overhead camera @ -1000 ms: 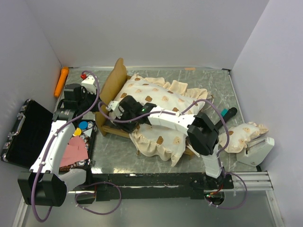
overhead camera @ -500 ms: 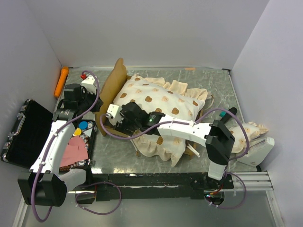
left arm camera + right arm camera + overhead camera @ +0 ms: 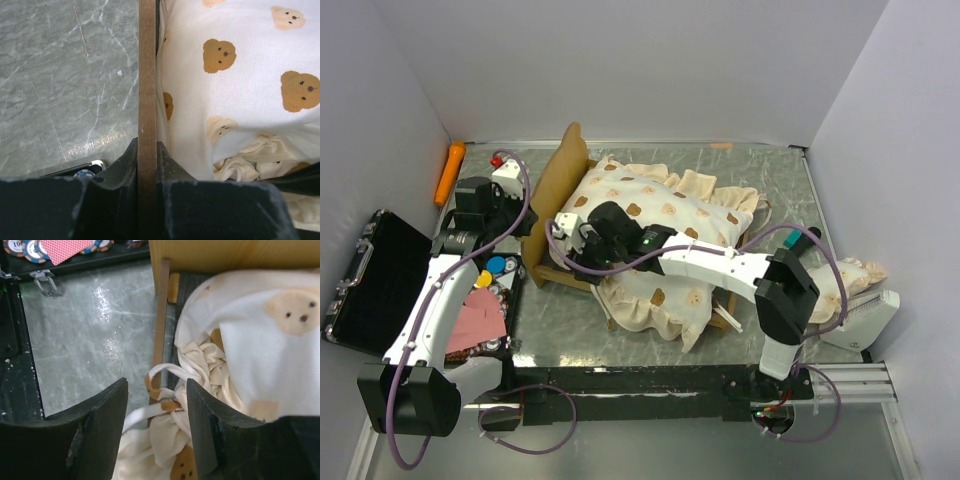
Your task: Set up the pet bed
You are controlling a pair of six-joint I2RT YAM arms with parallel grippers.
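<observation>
The pet bed stands mid-table, its tall wooden headboard (image 3: 563, 172) on the left. The cream bear-print mattress (image 3: 660, 215) lies bunched in the frame, its ruffle spilling over the near side. The matching pillow (image 3: 840, 282) lies apart at the far right. My left gripper (image 3: 525, 228) is shut on the headboard's edge (image 3: 147, 75), with the mattress (image 3: 240, 75) just to the right of it. My right gripper (image 3: 157, 390) is open over the bed's near-left corner. Its fingers (image 3: 107, 405) straddle the ruffle and a white tie ribbon (image 3: 162, 372) beside the side rail (image 3: 160, 325).
An open black case (image 3: 365, 290) with poker chips and red cards (image 3: 480, 310) sits at the left edge. An orange object (image 3: 450, 172) lies in the back left corner. A white device (image 3: 865, 318) and a teal-tipped tool (image 3: 802, 240) are near the pillow. Walls close in on three sides.
My right gripper has risen a little over the bed's near-left corner, its jaws widening then narrowing. The left gripper has kept its hold.
</observation>
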